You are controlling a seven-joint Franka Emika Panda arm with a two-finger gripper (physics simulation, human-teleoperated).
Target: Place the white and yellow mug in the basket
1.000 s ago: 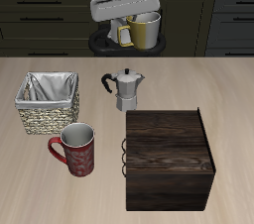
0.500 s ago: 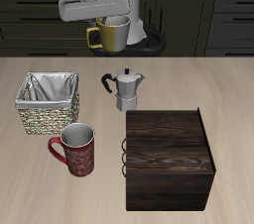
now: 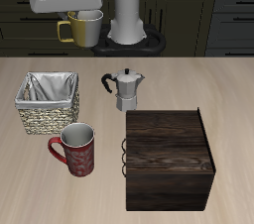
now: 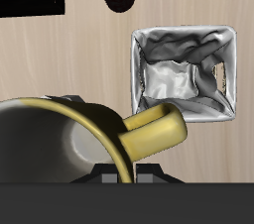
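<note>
My gripper [image 3: 79,15] is shut on the white and yellow mug [image 3: 81,30] and holds it high in the air, above the table's back edge and farther back than the basket. The mug is upright, its yellow loop handle pointing sideways. In the wrist view the mug [image 4: 60,139] fills the near field with its whitish inside and its handle [image 4: 154,129] showing. The basket [image 3: 47,103] is woven wicker with a white-grey cloth lining and stands on the table. It also shows in the wrist view [image 4: 186,74], with nothing inside it.
A red patterned mug [image 3: 75,151] stands just in front of the basket. A silver moka pot [image 3: 124,90] stands mid-table. A dark wooden box [image 3: 169,159] sits near the front edge. Dark cabinets [image 3: 228,15] run behind the table.
My gripper has carried the mug sideways along the back of the table, from above the moka pot's line to over the basket's side, staying high.
</note>
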